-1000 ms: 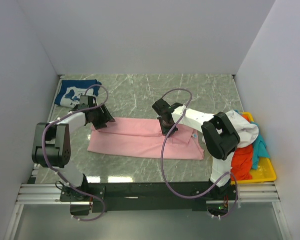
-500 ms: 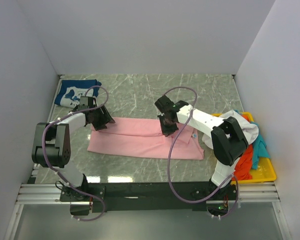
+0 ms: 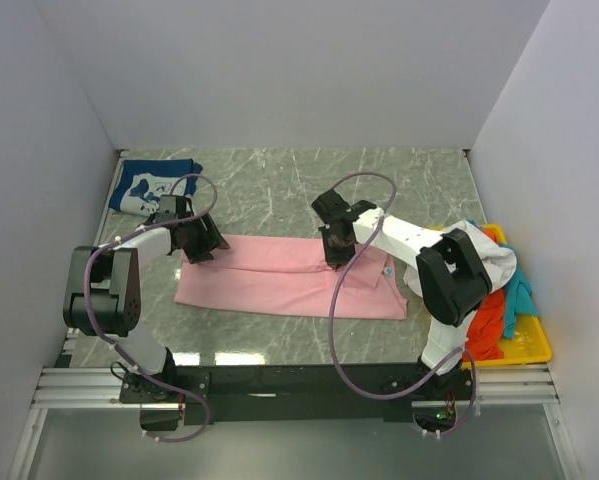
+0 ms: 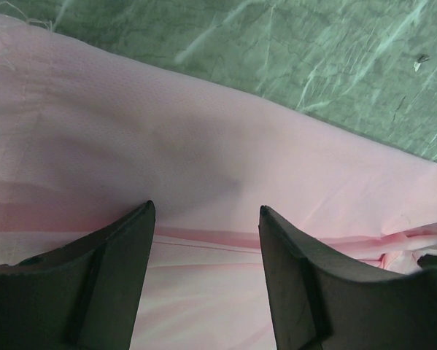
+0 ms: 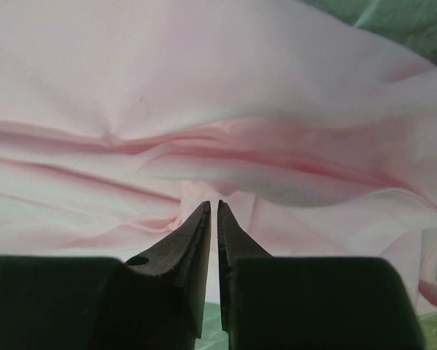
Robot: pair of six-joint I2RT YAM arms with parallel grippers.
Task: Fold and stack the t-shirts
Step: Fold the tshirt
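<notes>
The light-pink t-shirt (image 3: 279,285) lies flat across the middle of the table, folded into a long band. My left gripper (image 3: 201,240) is open over its upper left corner; in the left wrist view its jaws (image 4: 207,211) stand wide apart just above the pink cloth (image 4: 203,138), holding nothing. My right gripper (image 3: 336,250) is over the fold line along the shirt's middle, right of centre. In the right wrist view its jaws (image 5: 218,204) are pressed together, and folds of pink cloth (image 5: 203,87) bunch at their tips. The navy t-shirt (image 3: 149,185) with white print lies at the back left.
A yellow tray (image 3: 529,348) at the right edge holds a heap of white (image 3: 489,262), orange-red (image 3: 484,318) and teal (image 3: 520,293) tees. White walls close in the green marble table (image 3: 279,190) on three sides.
My right arm has shifted slightly up and to the right, its elbow swinging towards the tray. My left arm and the pink shirt have hardly moved.
</notes>
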